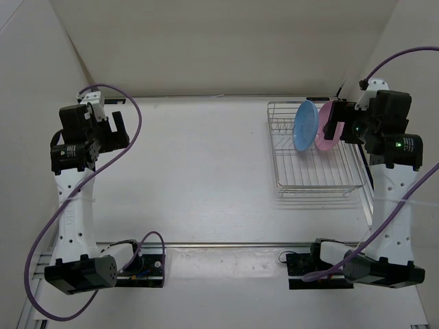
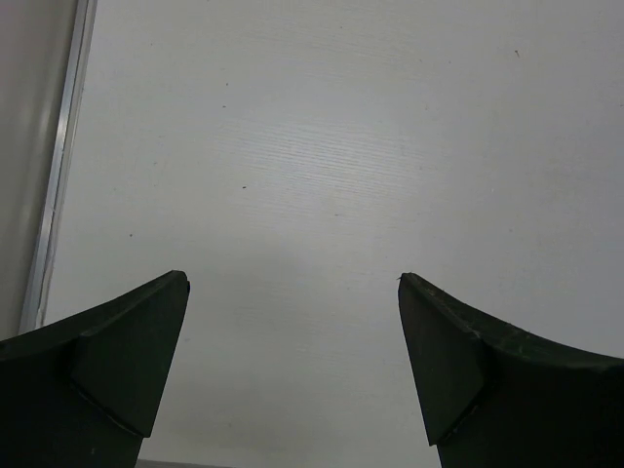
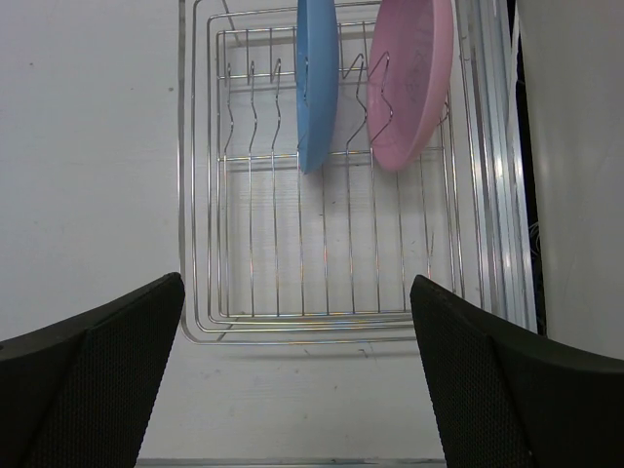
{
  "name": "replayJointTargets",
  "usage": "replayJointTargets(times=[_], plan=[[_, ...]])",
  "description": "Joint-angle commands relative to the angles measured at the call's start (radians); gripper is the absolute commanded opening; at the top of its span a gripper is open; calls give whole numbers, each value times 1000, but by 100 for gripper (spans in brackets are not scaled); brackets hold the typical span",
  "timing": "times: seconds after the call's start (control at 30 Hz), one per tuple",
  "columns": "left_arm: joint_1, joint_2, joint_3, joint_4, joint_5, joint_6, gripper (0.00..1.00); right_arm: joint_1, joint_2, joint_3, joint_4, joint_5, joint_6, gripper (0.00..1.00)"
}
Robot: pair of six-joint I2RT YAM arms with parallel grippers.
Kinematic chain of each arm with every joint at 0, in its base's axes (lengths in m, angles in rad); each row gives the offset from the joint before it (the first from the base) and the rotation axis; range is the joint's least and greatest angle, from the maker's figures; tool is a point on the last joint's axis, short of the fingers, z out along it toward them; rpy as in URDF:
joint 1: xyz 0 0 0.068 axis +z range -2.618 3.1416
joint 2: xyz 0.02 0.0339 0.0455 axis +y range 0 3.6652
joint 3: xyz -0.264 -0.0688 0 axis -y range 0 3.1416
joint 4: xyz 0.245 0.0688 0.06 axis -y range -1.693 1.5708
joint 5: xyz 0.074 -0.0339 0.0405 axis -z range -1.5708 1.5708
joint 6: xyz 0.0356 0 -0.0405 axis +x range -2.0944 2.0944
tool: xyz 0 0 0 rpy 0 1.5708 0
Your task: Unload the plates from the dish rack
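The silver wire dish rack (image 1: pixel 309 179) stands at the right of the table. A light blue plate (image 1: pixel 304 126) and a pink plate (image 1: pixel 322 129) stand on edge in it, side by side. In the right wrist view the rack (image 3: pixel 322 283) lies ahead, with the blue plate (image 3: pixel 317 83) left of the pink plate (image 3: pixel 409 88). My right gripper (image 1: pixel 337 122) is open and empty, high above the rack; its fingers spread wide in the right wrist view (image 3: pixel 297 322). My left gripper (image 1: pixel 118 130) is open and empty at the far left, over bare table (image 2: pixel 292 322).
White walls enclose the table at the back and both sides. A metal strip (image 2: pixel 58 166) runs along the table's left edge. A rail (image 1: pixel 226 244) crosses the near edge between the arm bases. Purple cables loop from both arms.
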Motion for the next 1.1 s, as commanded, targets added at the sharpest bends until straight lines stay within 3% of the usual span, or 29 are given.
replayJointTargets(times=[0.0, 0.3, 0.37, 0.4, 0.47, 0.57, 0.67, 0.83, 1.07], plan=[[3, -36, 0, 10, -14, 5, 100, -2, -1, -3, 36, 31, 6, 100], [3, -36, -22, 10, -32, -5, 100, 11, -20, -64, 36, 0, -58, 100], [3, -45, -42, 19, -54, -5, 100, 57, -20, -108, 94, 90, -106, 100], [3, -45, -43, 19, -54, -5, 100, 106, -20, -122, 119, 241, -127, 100], [3, -45, -56, 19, -78, 6, 100, 148, 25, -122, 151, 403, -190, 100], [3, -56, -101, 29, -88, 24, 100, 177, 103, -74, 209, 520, -259, 100], [3, -80, -145, 38, -109, 34, 100, 186, 186, 5, 234, 537, -281, 99], [3, -103, -208, 84, -132, 43, 100, 186, 347, 54, 343, 528, -335, 81], [3, -82, -219, 84, -169, 34, 100, 223, 571, 195, 331, 477, -316, 79]])
